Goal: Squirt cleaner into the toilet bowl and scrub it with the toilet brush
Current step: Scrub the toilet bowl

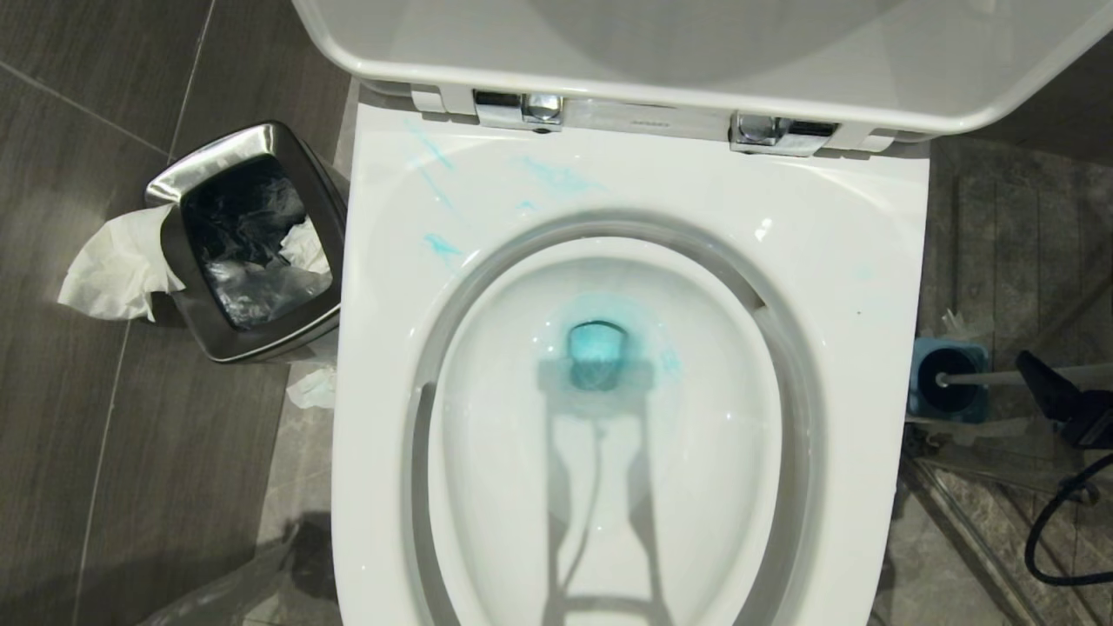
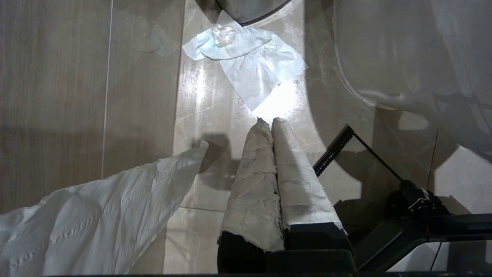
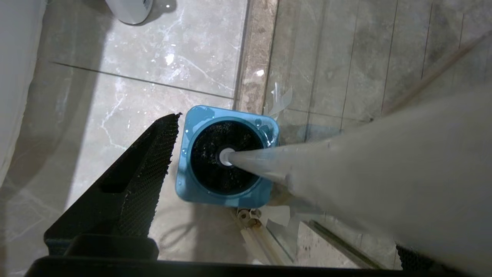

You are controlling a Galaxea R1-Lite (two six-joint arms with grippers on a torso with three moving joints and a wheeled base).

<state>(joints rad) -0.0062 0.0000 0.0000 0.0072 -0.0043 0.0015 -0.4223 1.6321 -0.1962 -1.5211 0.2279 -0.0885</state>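
The toilet bowl (image 1: 835,287) is white, with its lid raised. Cleaner (image 1: 439,245) shows as turquoise streaks on the rim's back left, and the water at the drain (image 1: 598,348) is tinted blue. The toilet brush (image 3: 225,157) stands with its black bristles down in a blue holder (image 1: 948,380) on the floor, right of the bowl. My right gripper (image 3: 292,148) is open around the grey handle (image 3: 365,173). One black finger (image 3: 130,181) stands clear of it and the other is mostly hidden behind it. My left gripper (image 2: 269,122), its fingers wrapped in white, is shut on nothing and points at the floor.
A steel bin (image 1: 187,187) with a black bag stands left of the toilet, with tissue (image 1: 113,261) hanging from it. More tissue (image 2: 250,61) lies on the floor. A glass panel and its floor track (image 3: 261,238) run just in front of the holder. A black cable (image 1: 1061,522) loops at the right.
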